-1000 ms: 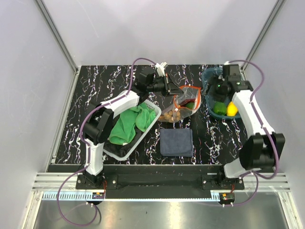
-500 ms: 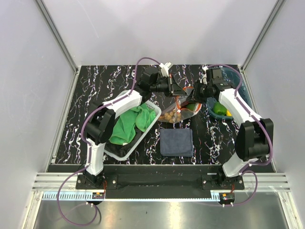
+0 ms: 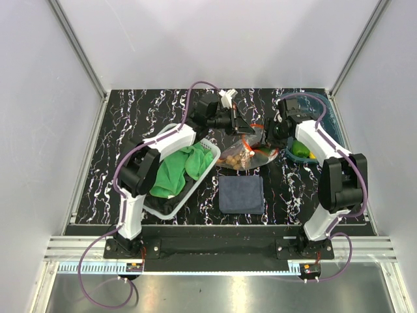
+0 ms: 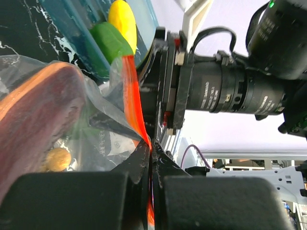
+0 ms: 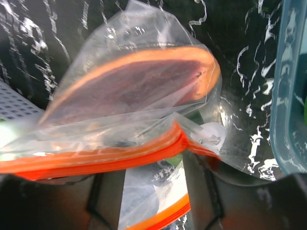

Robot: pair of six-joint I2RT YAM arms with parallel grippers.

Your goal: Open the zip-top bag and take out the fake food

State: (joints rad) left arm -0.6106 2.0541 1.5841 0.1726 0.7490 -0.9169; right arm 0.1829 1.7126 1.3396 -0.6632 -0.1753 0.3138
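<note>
The clear zip-top bag (image 3: 246, 155) lies between the arms, lifted at its orange-red zip strip (image 5: 96, 155). My left gripper (image 3: 245, 128) is shut on that strip (image 4: 134, 105); in the left wrist view the left gripper (image 4: 152, 154) pinches it flat. My right gripper (image 3: 269, 139) is open at the bag's mouth, and in the right wrist view the right gripper (image 5: 153, 189) has a finger on each side of the strip. The bag holds small brown balls (image 3: 236, 158) and a flat red-brown piece with an orange rim (image 5: 134, 86). A green piece (image 3: 299, 149) and a yellow piece (image 4: 123, 19) lie in the blue tray.
The translucent blue tray (image 3: 326, 107) stands at the back right, close to my right arm. A white basket (image 3: 171, 212) with a green cloth (image 3: 176, 169) stands on the left. A dark blue cloth (image 3: 241, 194) lies just in front of the bag.
My right gripper has moved left from above the blue tray to the bag's mouth. My left gripper has kept hold of the zip strip and barely moved.
</note>
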